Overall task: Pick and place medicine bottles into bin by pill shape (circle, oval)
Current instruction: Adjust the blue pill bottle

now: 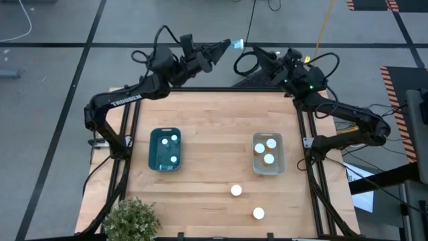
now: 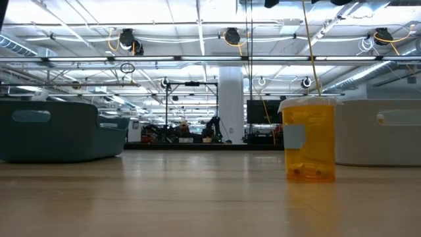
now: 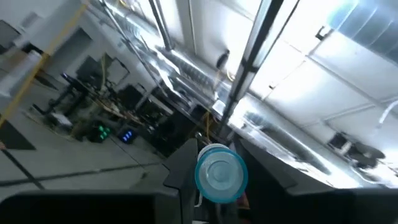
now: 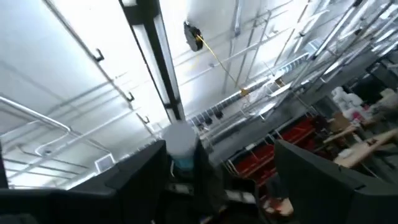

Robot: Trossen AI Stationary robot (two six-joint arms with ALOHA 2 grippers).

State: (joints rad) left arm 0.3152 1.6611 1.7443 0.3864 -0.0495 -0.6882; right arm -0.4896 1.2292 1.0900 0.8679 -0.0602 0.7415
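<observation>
Seen from above, the left gripper (image 1: 226, 45) is raised past the table's far edge at about 12 o'clock, its fingers closed on a pale blue-tinted bottle (image 1: 235, 45) whose long axis lies nearly level and points toward 3 o'clock, out from the fingertips toward the other arm. In the left wrist view that bottle (image 3: 221, 173) shows end-on as a round bluish disc between the two dark fingers (image 3: 186, 168); its body is hidden behind that end, so what it holds is hard to tell. The right gripper (image 1: 242, 60) sits just at 4 o'clock of the bottle, also beyond the far edge; its fingers look spread apart with nothing between them, and the right wrist view shows the blurred bottle (image 4: 181, 148) near one finger, its outline too soft to read. On the wooden table (image 1: 214, 120), the dark teal bin (image 1: 165, 149) at 9 o'clock holds three white caps, and the clear bin (image 1: 268, 153) at 3 o'clock holds three more. Two bottles stand upright on the bare wood toward 6 o'clock, one (image 1: 236, 191) nearer the middle and another (image 1: 258, 213) closer to the near edge. The low view shows an amber bottle (image 2: 308, 139) upright, with both bins cut off at the frame's sides. A potted plant (image 1: 132, 219) sits at the near left corner, partly cropped
</observation>
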